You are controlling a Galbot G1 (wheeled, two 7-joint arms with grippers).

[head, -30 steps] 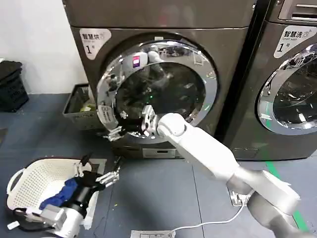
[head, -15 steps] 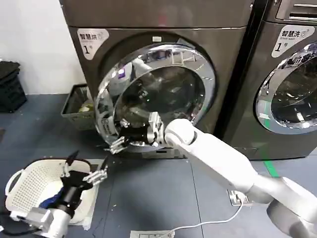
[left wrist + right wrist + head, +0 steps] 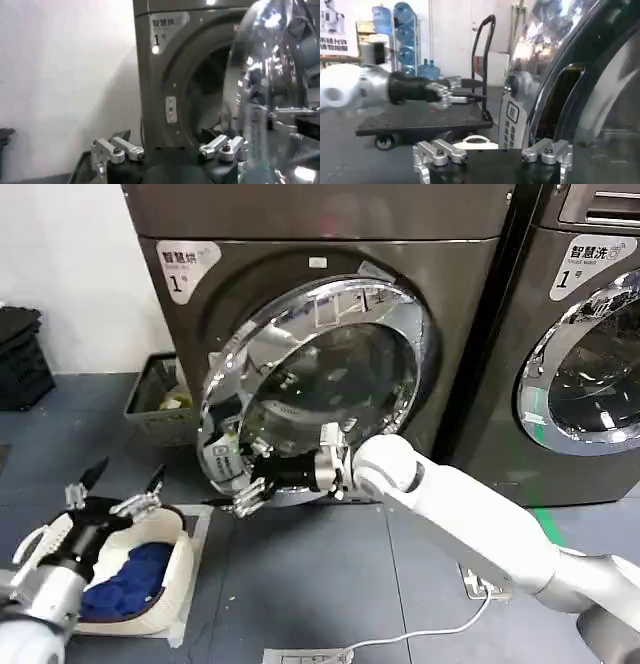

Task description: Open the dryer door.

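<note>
Dryer door [image 3: 300,374] ajar over grey floor [image 3: 320,584] — right gripper [image 3: 250,494] at its lower rim, seemingly spread; left gripper [image 3: 112,489] spread.

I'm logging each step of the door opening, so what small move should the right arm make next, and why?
Probably keep swinging the dryer door outward, toward the robot's right: it stands only partly open, and the open right gripper sits at its lower free edge. The left gripper hovers over the basket.

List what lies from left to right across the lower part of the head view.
left tool → white laundry basket → right tool at the dryer door → right arm → second machine's chrome-rimmed door.
</note>
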